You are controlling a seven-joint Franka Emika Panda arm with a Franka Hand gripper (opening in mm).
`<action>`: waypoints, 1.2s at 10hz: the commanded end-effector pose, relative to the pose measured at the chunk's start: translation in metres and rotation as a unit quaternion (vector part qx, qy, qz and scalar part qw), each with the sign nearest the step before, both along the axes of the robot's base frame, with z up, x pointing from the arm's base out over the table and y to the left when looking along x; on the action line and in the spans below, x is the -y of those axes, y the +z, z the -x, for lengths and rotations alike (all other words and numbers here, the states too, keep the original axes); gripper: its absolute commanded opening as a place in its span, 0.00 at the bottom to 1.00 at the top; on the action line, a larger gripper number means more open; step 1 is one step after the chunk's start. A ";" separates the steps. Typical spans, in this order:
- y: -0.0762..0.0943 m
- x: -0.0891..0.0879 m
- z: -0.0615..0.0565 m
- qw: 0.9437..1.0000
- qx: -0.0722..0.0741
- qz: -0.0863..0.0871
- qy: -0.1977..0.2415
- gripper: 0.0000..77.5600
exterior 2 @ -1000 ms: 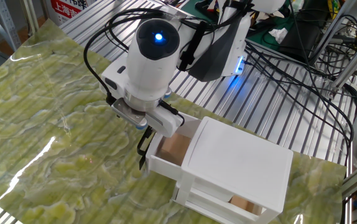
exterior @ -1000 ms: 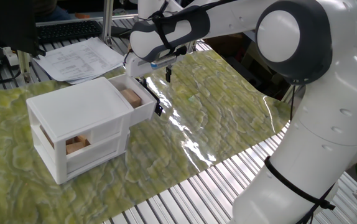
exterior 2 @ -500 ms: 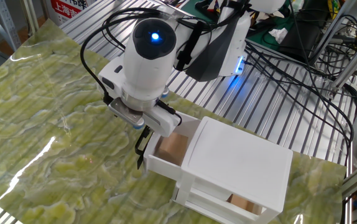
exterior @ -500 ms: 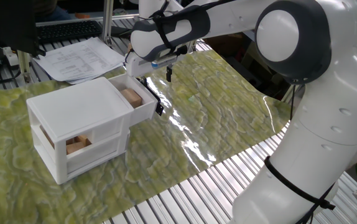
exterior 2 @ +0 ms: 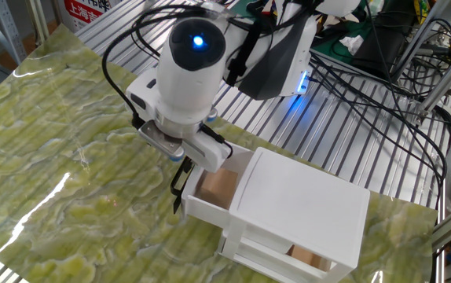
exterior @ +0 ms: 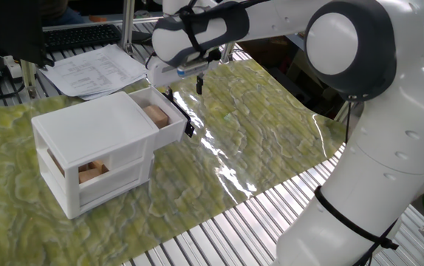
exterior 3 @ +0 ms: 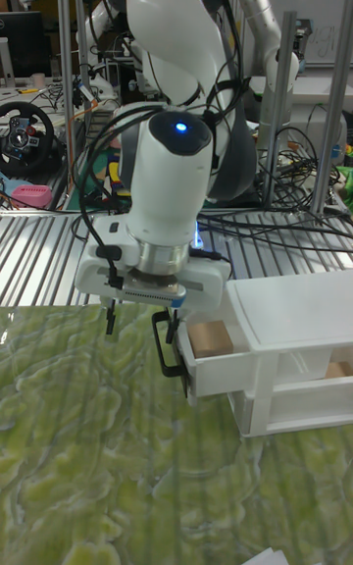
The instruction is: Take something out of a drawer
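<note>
The white two-drawer box (exterior: 86,129) stands on the green mat. Its upper drawer (exterior: 169,127) is pulled out, black handle (exterior: 187,127) in front. Inside lies the light-tan wooden block (exterior: 155,114), which also shows in the tall view as the block (exterior 3: 210,337) in the drawer (exterior 3: 221,371). My gripper (exterior: 183,87) hangs open and empty just above the drawer's front end. In the tall view the gripper (exterior 3: 142,322) straddles the handle (exterior 3: 164,347): one finger is out over the mat and the other is at the drawer's front. Nothing is between the fingers.
The lower drawer holds another tan block (exterior: 90,171), seen through the box's side. Papers (exterior: 97,70) and a keyboard (exterior: 79,35) lie behind the box. The mat (exterior: 256,140) ends at a slatted metal tabletop (exterior: 234,229). Cables (exterior 2: 367,86) run behind the arm.
The gripper has lifted slightly. It stays open. The drawer and the block have not moved.
</note>
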State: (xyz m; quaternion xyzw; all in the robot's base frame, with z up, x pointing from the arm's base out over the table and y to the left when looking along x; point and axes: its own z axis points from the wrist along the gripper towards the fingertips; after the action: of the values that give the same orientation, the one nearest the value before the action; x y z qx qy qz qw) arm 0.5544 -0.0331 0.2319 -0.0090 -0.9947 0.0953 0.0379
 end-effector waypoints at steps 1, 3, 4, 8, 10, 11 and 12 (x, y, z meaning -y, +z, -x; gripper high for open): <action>0.011 0.002 -0.001 1.000 -0.013 -0.015 -0.018 1.00; 0.020 0.000 0.004 0.999 -0.017 -0.019 -0.045 1.00; 0.025 -0.001 0.006 0.998 -0.019 -0.021 -0.057 1.00; 0.044 -0.018 0.017 0.988 -0.028 -0.018 -0.153 1.00; 0.052 -0.030 0.022 0.979 -0.033 -0.011 -0.202 1.00; 0.054 -0.035 0.025 0.974 -0.031 -0.010 -0.223 1.00; 0.056 -0.039 0.028 0.971 -0.030 -0.013 -0.238 1.00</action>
State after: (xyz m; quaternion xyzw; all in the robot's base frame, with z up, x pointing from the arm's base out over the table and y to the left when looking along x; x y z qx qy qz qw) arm 0.5355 -0.0108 0.2759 -0.1856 -0.9764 0.0730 0.0832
